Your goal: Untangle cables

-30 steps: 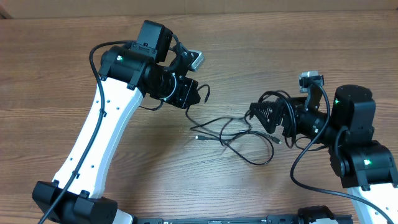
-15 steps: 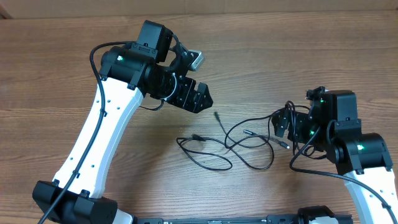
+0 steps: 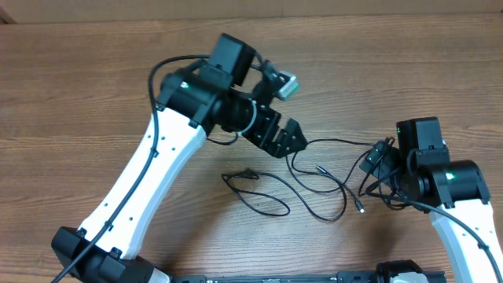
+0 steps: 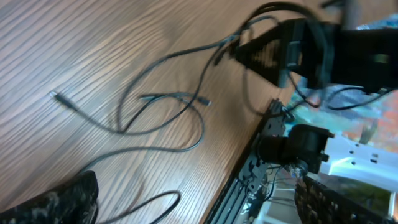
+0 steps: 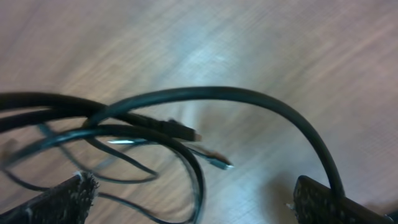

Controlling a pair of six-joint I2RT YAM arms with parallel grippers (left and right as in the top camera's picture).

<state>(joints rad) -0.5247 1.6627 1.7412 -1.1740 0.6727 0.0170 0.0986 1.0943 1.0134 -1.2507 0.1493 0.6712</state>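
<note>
The cables (image 3: 251, 174) lie loose on the wooden table (image 3: 94, 94), spread between the two arms. On the left side, one cord forms a long closed loop with a small plug at its top. To the right of that loop, another cord curls round in an open curve, and two plug ends show near it. A single strand runs from beside the left gripper (image 3: 291, 141) across to the right gripper (image 3: 376, 161), where several cords bunch together.

The left gripper hovers above the strand's near end. In its wrist view, its fingers (image 4: 56, 202) stand wide apart with nothing between them but the cords lying on the table below.

In the right wrist view, that gripper's fingers (image 5: 62, 196) also stand apart. Black cords cross the gap close to the lens, and one arcs over towards the right-hand finger. I cannot tell whether any cord rests on a finger
</note>
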